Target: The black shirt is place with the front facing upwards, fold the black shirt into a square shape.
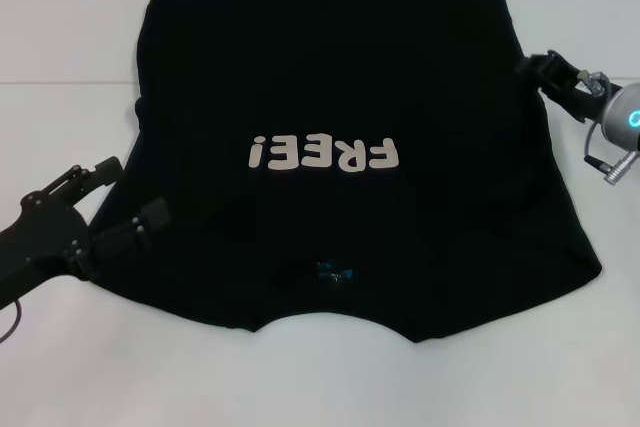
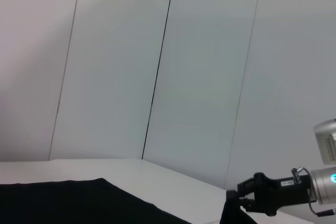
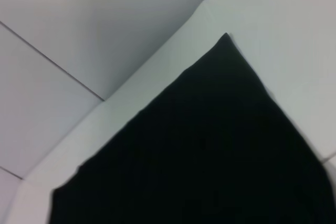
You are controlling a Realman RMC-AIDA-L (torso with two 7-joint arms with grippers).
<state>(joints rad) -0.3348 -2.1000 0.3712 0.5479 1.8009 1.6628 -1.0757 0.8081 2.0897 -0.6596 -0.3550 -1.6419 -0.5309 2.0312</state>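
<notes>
Overhead, black shirt (image 1: 340, 97) lettering visible, left pincer (image 1: 110, 202) released, right pincer (image 1: 535, 67) state unclear

White table (image 1: 60, 27) under black shirt (image 1: 350, 77)

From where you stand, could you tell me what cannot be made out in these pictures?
- Black shirt: its far hem is cut off by the head view's top edge.
- Left gripper: its fingertips are lost against the dark cloth at the shirt's left side.
- Right gripper: at the shirt's right edge; dark cloth hides its tips.
- Neck label: print too small.
</notes>
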